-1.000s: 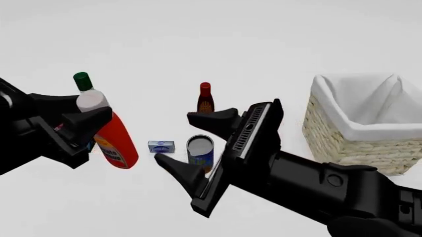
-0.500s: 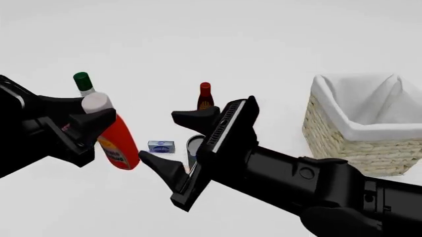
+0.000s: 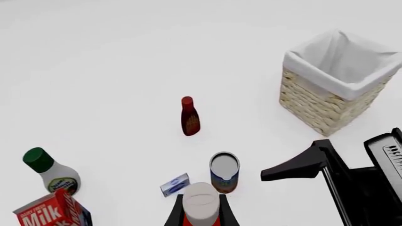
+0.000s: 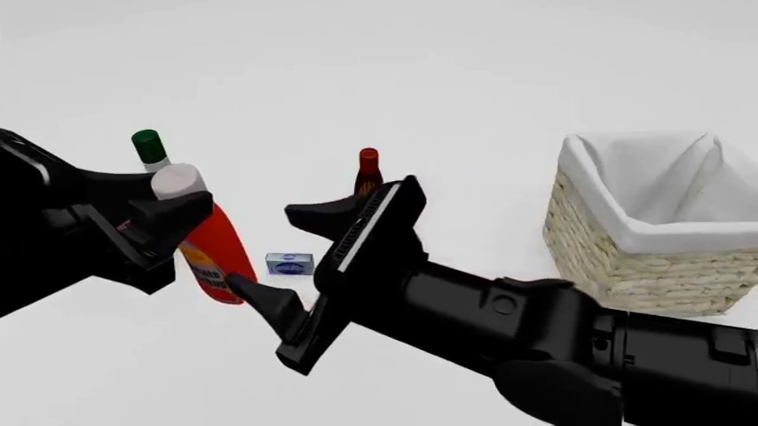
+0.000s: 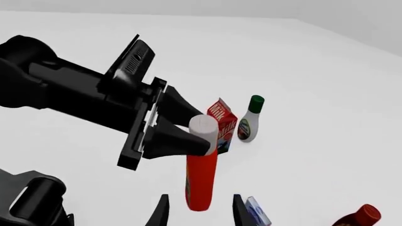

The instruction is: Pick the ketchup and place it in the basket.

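1. 2 grippers flank the ketchup (image 4: pixel 211 253): the left gripper (image 4: pixel 160 232) pinches it just below its white cap, tilted above the desk (image 4: pixel 474 80), far from the basket (image 4: pixel 658 232).
2. The right gripper (image 4: pixel 290 256) is spread wide beside the ketchup, holding nothing.
3. Risk: a handover may knock the ketchup loose if the wide gripper bumps it.
4. Risk: such a high grip may let it swing or slip.
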